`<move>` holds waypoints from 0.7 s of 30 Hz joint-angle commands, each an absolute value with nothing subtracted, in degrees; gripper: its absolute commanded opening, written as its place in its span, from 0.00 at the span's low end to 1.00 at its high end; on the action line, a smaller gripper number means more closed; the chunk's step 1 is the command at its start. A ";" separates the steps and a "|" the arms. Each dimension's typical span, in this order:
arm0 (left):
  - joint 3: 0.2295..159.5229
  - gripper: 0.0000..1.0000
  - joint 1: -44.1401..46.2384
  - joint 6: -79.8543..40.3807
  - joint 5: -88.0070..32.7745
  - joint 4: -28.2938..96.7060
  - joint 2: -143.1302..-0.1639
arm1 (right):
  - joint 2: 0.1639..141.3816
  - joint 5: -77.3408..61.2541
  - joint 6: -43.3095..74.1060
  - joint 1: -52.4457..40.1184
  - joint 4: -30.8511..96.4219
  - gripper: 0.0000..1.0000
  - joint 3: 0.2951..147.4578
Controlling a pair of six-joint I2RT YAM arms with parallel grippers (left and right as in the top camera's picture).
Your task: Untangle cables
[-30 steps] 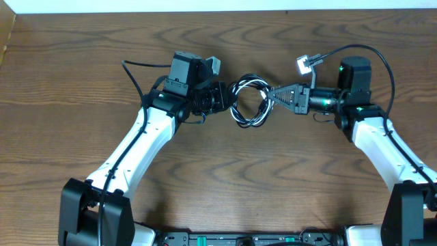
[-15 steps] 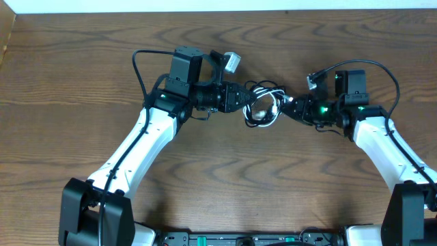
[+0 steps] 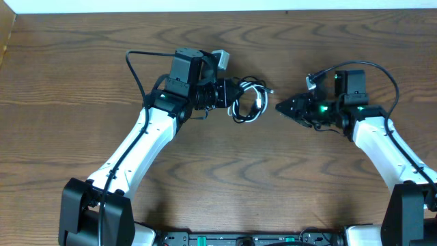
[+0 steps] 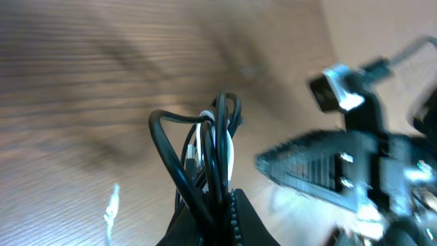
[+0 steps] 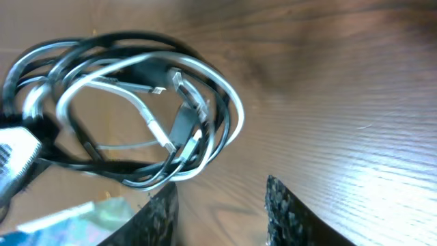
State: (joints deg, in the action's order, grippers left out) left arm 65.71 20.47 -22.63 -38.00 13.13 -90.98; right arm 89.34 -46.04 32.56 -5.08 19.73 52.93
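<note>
1. The cables, black and white cords bunched into one looped bundle, sit in the far half of the worktop, about midway between its left and right edges.
2. The left fingers are clamped narrow on the left side of the bundle. In the left wrist view the loops stand out straight from the fingertips, with black strands outside and white ones among them.
3. The right fingers are parted and hold nothing. They point at the bundle from its right side, near it but with bare wood between.
4. In the right wrist view the bundle lies beyond the two finger pads and to the left of their gap. Small plug ends show inside the loop.
5. The left arm reaches from the near left corner toward the middle, with its wrist turned to point right.
6. The right arm reaches from the near right corner, with its wrist turned to point left, facing the other.
</note>
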 commanded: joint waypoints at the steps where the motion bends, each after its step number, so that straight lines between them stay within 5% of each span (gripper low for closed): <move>1: 66.94 0.08 21.17 -26.50 -32.12 13.15 -90.59 | 88.29 -45.89 41.34 -8.45 16.64 0.37 53.56; 7: 66.94 0.08 23.03 -26.92 -30.98 13.19 -90.59 | 89.43 -40.36 51.24 -14.15 12.78 0.33 53.56; 21: 66.94 0.07 24.14 -28.45 -31.00 13.19 -90.59 | 96.79 -38.09 53.84 -17.52 7.79 0.31 53.56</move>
State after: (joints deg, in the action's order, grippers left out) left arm 65.71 23.42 -27.42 -31.18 13.30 -90.98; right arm 95.46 -38.54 52.21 -16.69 9.39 52.93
